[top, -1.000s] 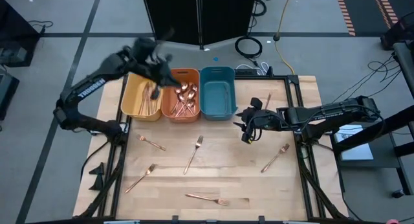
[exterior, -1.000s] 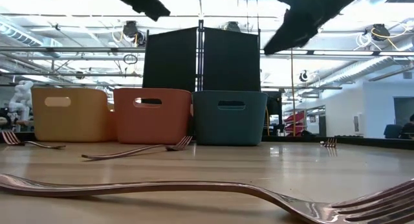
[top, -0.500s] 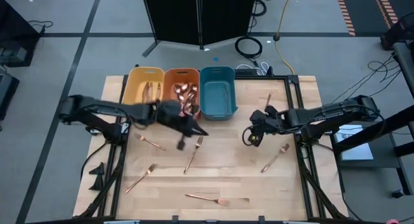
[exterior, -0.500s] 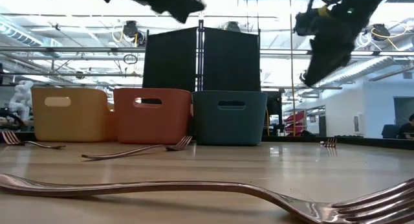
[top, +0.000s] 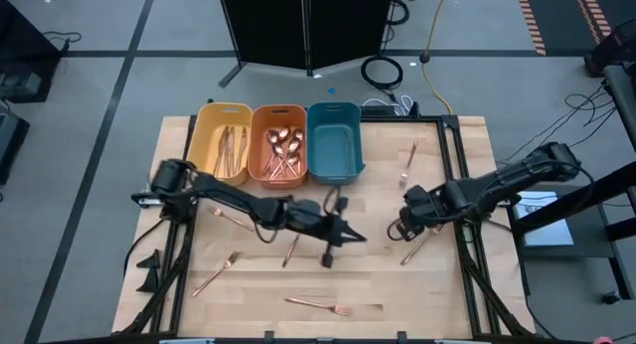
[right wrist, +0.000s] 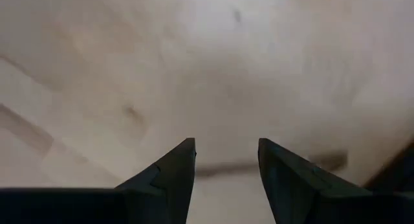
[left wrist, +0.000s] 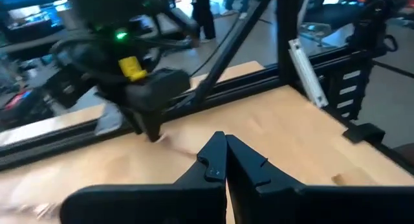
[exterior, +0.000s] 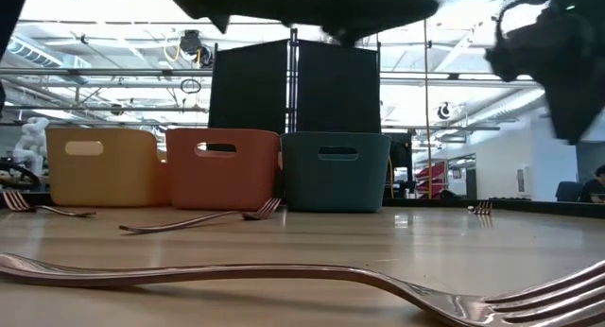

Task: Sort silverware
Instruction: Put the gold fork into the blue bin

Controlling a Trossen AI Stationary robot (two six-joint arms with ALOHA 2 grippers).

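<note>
Copper forks lie flat on the wooden table [top: 378, 284]: one at the right [top: 425, 241], one at the far right [top: 409, 155], one near the front edge [top: 318, 304], two on the left [top: 234, 218] [top: 216, 272], and one [top: 293, 247] partly under my left arm. Knives [top: 231, 150] lie in the yellow bin and spoons [top: 283, 150] in the orange bin. My left gripper [top: 353, 237] [left wrist: 225, 153] hangs shut over the table's middle with nothing in it. My right gripper [top: 407, 225] [right wrist: 226, 162] points down, open, just left of the right-hand fork.
The yellow [top: 221, 115], orange [top: 278, 113] and teal [top: 334, 135] bins stand in a row at the far edge. My left arm [top: 248, 203] reaches low across the table from the left. Black frame rails [top: 462, 215] run along the table's right side.
My left gripper has swung from above the bins down and toward the table's middle and right, staying shut. My right gripper has shifted a little toward the near right, sunk, and tipped and rolled until it points down beside the right-hand fork, still open.
</note>
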